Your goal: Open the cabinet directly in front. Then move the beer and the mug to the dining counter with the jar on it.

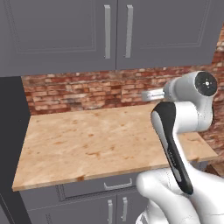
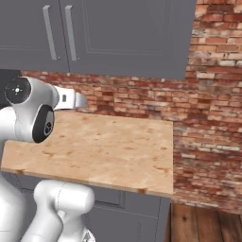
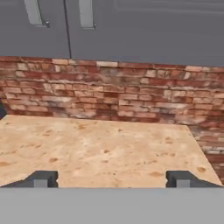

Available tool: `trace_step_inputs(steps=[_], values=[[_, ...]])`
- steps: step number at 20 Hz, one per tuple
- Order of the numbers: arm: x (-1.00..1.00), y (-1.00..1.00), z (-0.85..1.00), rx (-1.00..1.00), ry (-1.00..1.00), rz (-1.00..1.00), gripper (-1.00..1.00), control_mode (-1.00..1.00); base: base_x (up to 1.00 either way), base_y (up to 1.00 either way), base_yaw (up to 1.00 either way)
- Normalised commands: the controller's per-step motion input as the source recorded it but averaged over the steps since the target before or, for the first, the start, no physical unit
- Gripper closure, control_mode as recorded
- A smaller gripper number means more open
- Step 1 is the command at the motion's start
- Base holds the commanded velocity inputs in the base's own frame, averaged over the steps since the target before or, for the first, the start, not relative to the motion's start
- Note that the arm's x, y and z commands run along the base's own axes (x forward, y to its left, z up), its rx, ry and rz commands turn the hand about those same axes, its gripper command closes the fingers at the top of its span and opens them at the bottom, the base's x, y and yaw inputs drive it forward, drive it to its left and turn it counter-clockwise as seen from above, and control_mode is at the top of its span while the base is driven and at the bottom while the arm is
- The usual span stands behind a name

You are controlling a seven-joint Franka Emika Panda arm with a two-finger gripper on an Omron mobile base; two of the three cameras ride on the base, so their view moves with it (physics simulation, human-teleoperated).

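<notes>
Left base view: cabinet (image 1: 109, 33) above wood counter (image 1: 96, 140), both doors shut, two bar handles side by side at seam. Arm (image 1: 183, 113) right of counter.

Right base view: cabinet (image 2: 94, 33) shut, brick wall (image 2: 208, 108) beneath and right.

Hand view: gripper (image 3: 112, 179) over counter (fingertips far apart), wide open, holding nothing; cabinet (image 3: 131, 26) above brick.

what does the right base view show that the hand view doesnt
Right base view alone: the arm, the wood floor and the lower doors under the counter. Hand view alone: the open claw, its two dark fingertips standing wide apart over the counter. Both share: the closed cabinet with its two bar handles, the brick wall and the wooden counter.
</notes>
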Motion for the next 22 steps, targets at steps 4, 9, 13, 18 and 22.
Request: trace_step_inputs(steps=[4, 9, 13, 18, 22], values=[[-0.27, 0.04, 0.59, -0.01, -0.45, 0.00, -1.00, -1.00, 0.00, 0.00, 0.00], [-0.35, 0.01, 0.61, -0.05, -0.51, 0.00, -1.00, -1.00, 0.00, 0.00, 0.00], [-0.24, 0.02, 0.22, -0.05, -0.45, 0.00, -1.00, -1.00, 0.00, 0.00, 0.00], [-0.04, 0.00, 0.15, 0.00, -0.16, 0.00, -1.00, -1.00, 0.00, 0.00, 0.00], [0.12, 0.11, 0.55, 0.00, -0.02, 0.00, -1.00, -1.00, 0.00, 0.00, 0.00]])
